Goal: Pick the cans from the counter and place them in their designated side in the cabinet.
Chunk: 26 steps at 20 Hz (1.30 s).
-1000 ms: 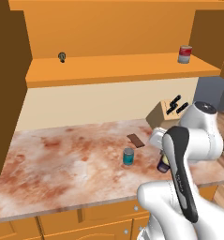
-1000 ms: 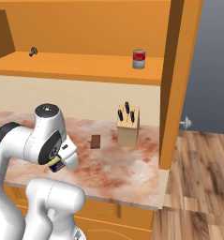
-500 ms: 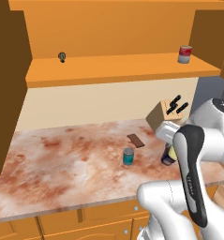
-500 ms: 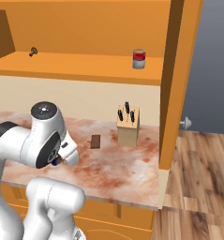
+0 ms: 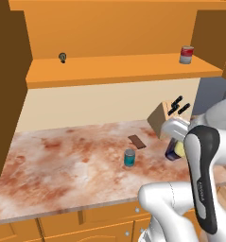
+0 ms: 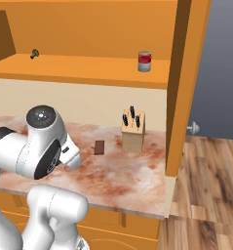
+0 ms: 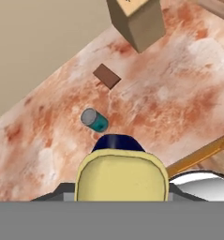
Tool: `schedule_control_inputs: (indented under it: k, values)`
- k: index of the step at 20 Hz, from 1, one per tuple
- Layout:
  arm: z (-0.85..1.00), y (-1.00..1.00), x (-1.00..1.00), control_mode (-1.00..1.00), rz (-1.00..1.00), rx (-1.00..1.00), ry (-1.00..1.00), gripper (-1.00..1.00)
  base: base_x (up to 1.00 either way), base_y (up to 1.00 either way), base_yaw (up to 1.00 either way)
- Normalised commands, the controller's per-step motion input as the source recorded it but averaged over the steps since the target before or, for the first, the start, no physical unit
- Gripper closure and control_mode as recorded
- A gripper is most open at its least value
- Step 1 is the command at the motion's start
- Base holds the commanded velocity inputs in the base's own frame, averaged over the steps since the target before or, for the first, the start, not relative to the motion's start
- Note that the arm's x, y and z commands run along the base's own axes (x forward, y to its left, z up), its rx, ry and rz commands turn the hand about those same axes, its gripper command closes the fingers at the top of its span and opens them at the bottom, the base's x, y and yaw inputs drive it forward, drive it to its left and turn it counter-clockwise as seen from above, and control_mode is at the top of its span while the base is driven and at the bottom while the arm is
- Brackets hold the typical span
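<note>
The dark blue can with a yellow label hangs just above the counter at its right end, with my gripper shut on it. In the hand view this can is close up at the bottom and covers my fingertips. The teal can with a silver top stands upright on the counter to the left of the held one, and the hand view shows this teal can just beyond it. Above, the orange cabinet has a long shelf.
A red-and-grey can stands at the shelf's right end, and a small dark object sits at its left. A wooden knife block and a flat brown block lie behind the cans. Brown cabinet doors flank the shelf.
My gripper has risen a little and shifted right with the dark blue can in it. The teal can has not moved.
</note>
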Motion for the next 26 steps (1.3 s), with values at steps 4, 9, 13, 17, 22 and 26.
schedule_control_inputs:
  k: [4, 9, 13, 17, 22, 26]
  values:
    - [0.29, -0.02, -0.08, -1.0, -0.01, 0.06, -0.06, 1.0, 0.0, 0.0, 0.0]
    - [0.3, 0.0, -0.06, -1.0, -0.02, 0.05, -0.06, 1.0, 0.0, 0.0, 0.0]
    - [0.35, 0.0, -0.07, -1.0, -0.03, 0.02, -0.06, 1.0, 0.0, 0.0, 0.0]
    - [0.29, 0.0, -0.17, -1.0, -0.01, 0.0, -0.13, 1.0, 0.0, 0.0, 0.0]
    - [0.28, 0.0, -0.13, -1.0, -0.01, 0.0, -0.14, 1.0, 0.0, 0.0, 0.0]
    - [0.28, 0.0, -0.2, -1.0, 0.0, 0.0, -0.12, 1.0, 0.0, 0.0, 0.0]
